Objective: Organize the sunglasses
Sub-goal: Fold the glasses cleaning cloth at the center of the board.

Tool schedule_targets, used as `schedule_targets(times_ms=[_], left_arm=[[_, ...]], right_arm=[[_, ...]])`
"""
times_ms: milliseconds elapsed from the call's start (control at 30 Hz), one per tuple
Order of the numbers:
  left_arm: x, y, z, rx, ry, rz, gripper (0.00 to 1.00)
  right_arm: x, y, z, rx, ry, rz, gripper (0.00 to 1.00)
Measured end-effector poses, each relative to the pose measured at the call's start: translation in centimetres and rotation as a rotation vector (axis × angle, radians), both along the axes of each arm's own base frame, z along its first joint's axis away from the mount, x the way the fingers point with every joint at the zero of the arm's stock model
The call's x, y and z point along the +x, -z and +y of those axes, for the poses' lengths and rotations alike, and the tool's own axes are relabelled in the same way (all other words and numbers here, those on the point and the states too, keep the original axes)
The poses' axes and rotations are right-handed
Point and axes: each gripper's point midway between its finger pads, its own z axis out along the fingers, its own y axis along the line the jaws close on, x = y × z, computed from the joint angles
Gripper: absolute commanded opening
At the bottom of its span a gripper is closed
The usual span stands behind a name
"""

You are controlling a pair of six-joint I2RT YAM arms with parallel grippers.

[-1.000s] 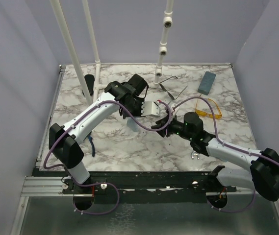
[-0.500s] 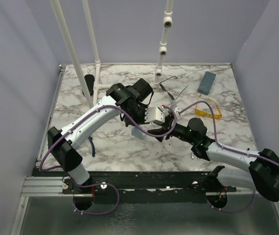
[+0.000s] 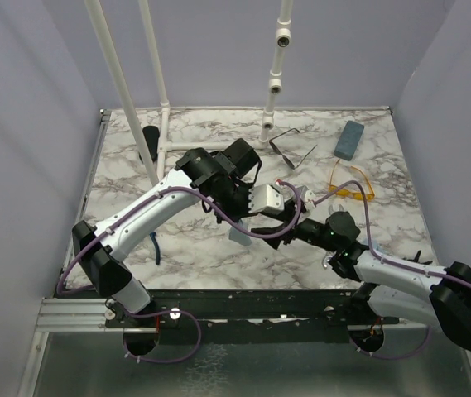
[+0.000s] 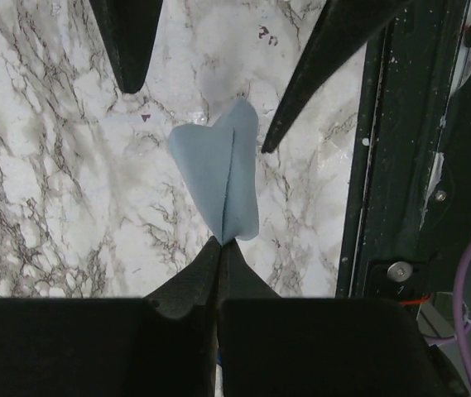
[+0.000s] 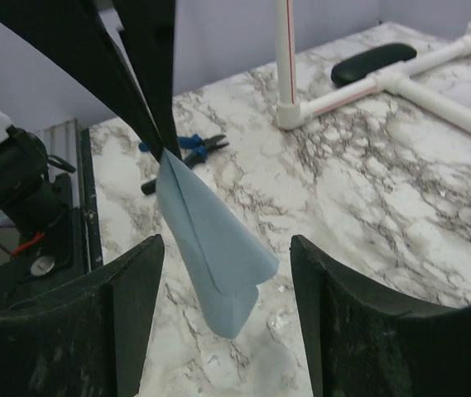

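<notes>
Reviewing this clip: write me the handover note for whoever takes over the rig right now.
Left gripper: shut on the blue cloth, which hangs from it.
Right gripper: open, fingers either side of the cloth, not pinching it.
Wire-frame sunglasses and yellow-orange sunglasses: both loose on the table, far right, near the blue-grey case.
Done: cloth picked up.
Left: both pairs to organize.

Robot lab test cell: marble-print table (image 3: 392, 217) boxed by plain lavender panels (image 3: 20, 149), white PVC pipe frame (image 3: 276, 83) at twelve o'clock, aluminium mounting rail (image 3: 61, 314) at six.
</notes>
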Motion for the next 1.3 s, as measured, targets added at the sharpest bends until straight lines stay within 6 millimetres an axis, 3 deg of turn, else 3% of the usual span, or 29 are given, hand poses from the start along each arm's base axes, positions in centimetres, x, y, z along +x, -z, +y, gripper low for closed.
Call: schedule_targets(times_ms=[100,233,500,733,1300], left_arm=[[-0.4,0.0,-0.3,-0.007,0.003,0.005,0.0],[-0.8,0.1,-0.6,-0.007,0.006,0.012,0.0],[-0.8,0.0,-0.9,-0.023,0.006,0.016,0.0],[-0.9,0.0,-1.0,-0.026,0.009,0.019,0.0],[-1.0,0.0,-1.1,-0.025,0.023,0.016,0.0]], right_arm=[[-0.7,-2.2,0.1,0.058,-0.014,-0.046,0.71],[-0.9,-3.1,0.6,0.081,-0.029,-0.062,0.73],[-0.5,-1.9,1.4,0.06,-0.021,-0.034,0.69],[0.6,-3.0,1.5,0.078,0.022,-0.047,0.64],[1.4,-2.1,1.8,0.058,0.05,-0.029,0.66]])
